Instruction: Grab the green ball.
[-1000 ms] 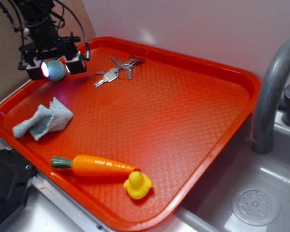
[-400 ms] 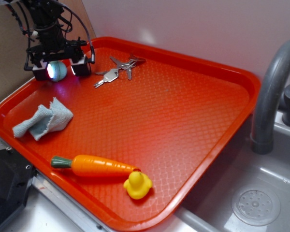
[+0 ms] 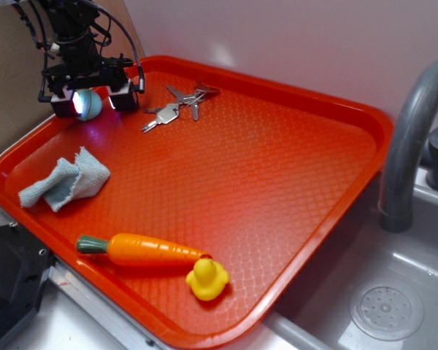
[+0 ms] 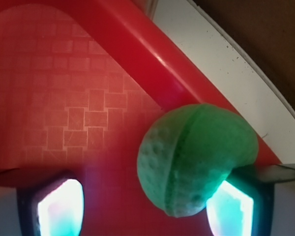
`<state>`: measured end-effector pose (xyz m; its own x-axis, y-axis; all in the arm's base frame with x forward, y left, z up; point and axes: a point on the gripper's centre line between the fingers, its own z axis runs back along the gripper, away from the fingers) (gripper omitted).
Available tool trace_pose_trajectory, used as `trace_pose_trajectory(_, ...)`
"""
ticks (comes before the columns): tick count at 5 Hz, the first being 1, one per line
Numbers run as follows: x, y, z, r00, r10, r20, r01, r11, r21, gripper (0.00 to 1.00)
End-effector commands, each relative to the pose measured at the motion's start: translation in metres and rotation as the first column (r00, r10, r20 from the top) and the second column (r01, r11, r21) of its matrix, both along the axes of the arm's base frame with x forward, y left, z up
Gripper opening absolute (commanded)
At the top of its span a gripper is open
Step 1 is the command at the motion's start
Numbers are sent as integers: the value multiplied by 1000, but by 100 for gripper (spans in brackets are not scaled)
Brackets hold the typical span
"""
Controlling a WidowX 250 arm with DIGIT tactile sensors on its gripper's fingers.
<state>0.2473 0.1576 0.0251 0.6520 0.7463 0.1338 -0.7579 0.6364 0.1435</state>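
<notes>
A green ball is seen between the two fingers of the robot's claw at the far corner of a red tray, close to the tray's rim. In the wrist view, the ball is pressed against one lit finger pad, while a clear gap is left to the other pad; the claw is therefore judged to be spread apart and not yet clamped on the ball. The ball appears to be resting on or just above the tray floor, though contact cannot be confirmed. The grasping step is judged to be in hand: the fingers have been placed astride the ball and closure is still required. The next move is expected to call for the fingers to be drawn together squarely, so that the off-centre ball is not nudged out toward the rim. A bunch of keys lies just beside the claw; a blue cloth, a toy carrot and a yellow duck lie well apart from it.
</notes>
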Motion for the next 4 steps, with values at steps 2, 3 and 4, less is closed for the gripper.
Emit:
trace_pose_trajectory(2,-3,56,23,996,74,46,-75,996,38,0)
trace_pose_trajectory(3,-3,50,26,998,40,46,-41,998,42,0)
trace_pose_trajectory(4,-2,44,27,999,12,42,-14,999,50,0)
